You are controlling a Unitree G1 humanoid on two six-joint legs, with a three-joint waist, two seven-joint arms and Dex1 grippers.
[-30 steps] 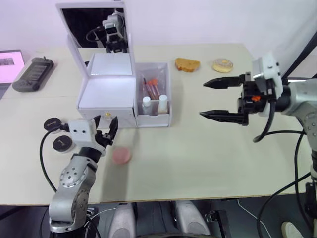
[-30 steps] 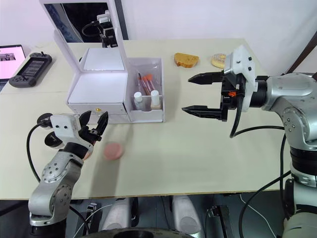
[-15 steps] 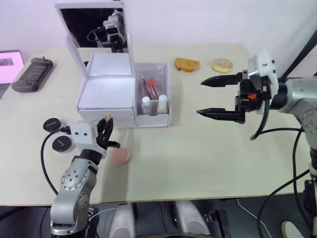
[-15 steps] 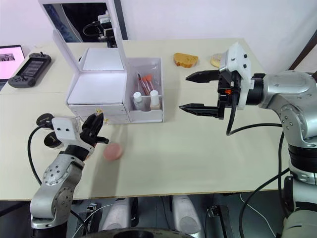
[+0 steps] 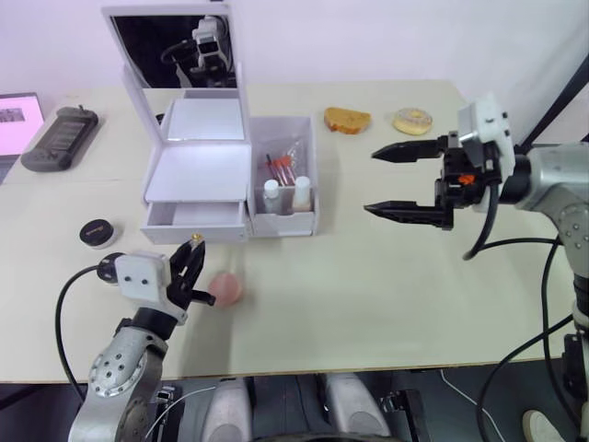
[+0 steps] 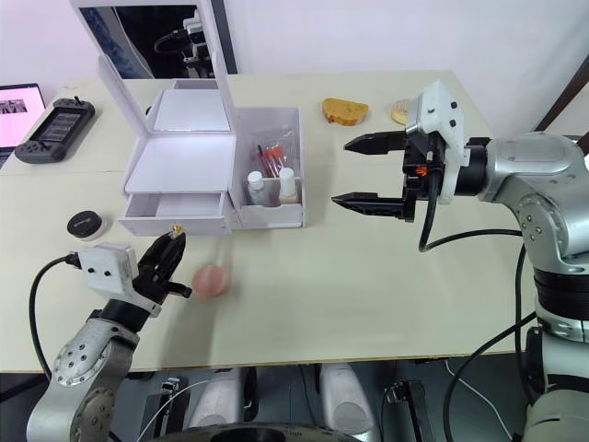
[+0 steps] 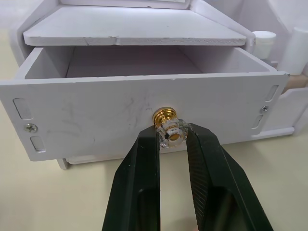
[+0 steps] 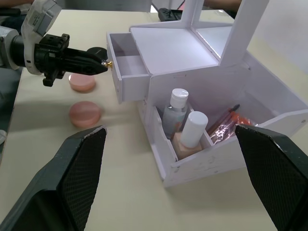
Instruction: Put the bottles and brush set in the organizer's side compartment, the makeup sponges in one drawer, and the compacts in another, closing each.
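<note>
The white organizer (image 5: 198,170) stands with its mirror lid raised. Its top drawer (image 5: 193,221) is pulled out and looks empty. My left gripper (image 7: 169,135) is shut on the drawer's gold knob (image 7: 165,124). Two bottles (image 5: 286,193) and the brush set (image 5: 281,164) sit in the side compartment (image 5: 308,147). One pink makeup sponge (image 5: 225,287) lies on the table just right of my left gripper, and another sponge (image 8: 82,82) shows beside that gripper. A black compact (image 5: 95,232) lies left of the drawer. My right gripper (image 5: 369,182) hovers open and empty to the organizer's right.
A slice of toast (image 5: 348,120) and a donut (image 5: 413,121) lie at the back right. A handheld game console (image 5: 63,137) and a tablet (image 5: 17,115) sit at the far left. Open tabletop lies in front of the organizer, towards the right.
My left gripper has shut on the drawer knob and drawn back toward the table's front, sliding the top drawer open. The right gripper has moved slightly left.
</note>
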